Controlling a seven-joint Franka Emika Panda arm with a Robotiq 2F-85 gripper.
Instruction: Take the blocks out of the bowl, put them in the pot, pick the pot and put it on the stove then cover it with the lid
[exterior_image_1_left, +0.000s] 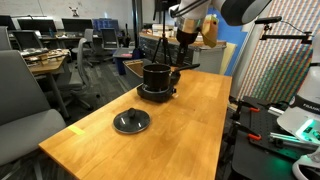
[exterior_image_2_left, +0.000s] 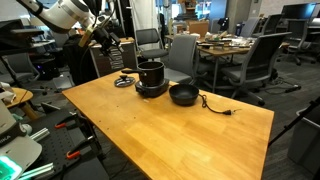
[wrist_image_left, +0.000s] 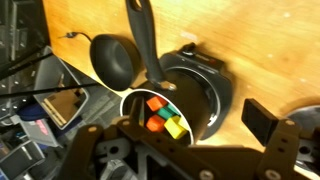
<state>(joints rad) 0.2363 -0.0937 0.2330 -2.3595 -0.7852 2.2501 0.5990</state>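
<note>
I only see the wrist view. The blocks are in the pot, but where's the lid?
Observer: The lid lies flat on the table, apart from the pot.
Operator: Is the gripper close to the pot?
Observer: The gripper hangs above it, clear of the rim.
Operator: Is anything on top of the lid?
Observer: No, nothing rests on it.
</note>
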